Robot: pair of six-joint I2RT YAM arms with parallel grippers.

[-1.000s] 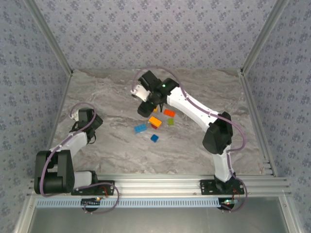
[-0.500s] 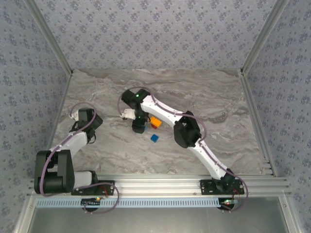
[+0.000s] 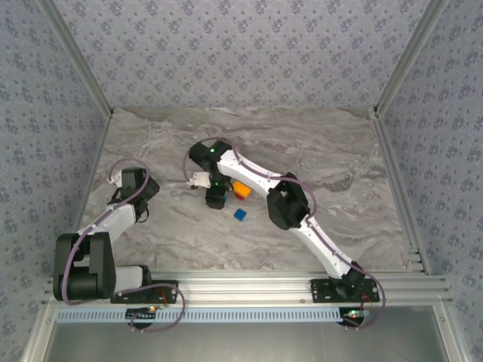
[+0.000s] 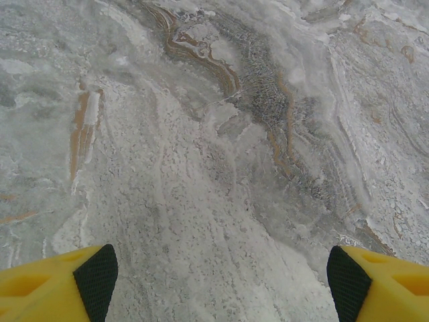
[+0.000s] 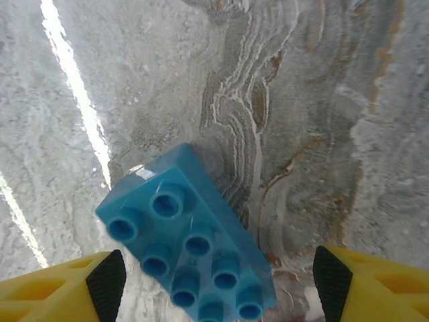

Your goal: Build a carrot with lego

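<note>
Right tool (image 5: 219, 285) hangs low over the marble desk (image 3: 339, 151) near its middle. Its jaws stand wide, and a light blue brick (image 5: 191, 248) lies flat between them with a gap on each side. An orange brick (image 3: 241, 188) and a dark blue brick (image 3: 240, 215) lie just beside it. Left tool (image 4: 214, 282), also wide and holding nothing, hovers over the desk at the left.

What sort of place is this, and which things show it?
Probably a robot lab bench: a left arm and right arm bolted to a metal rail, a marble-look table inside patterned walls, and toy bricks.
</note>
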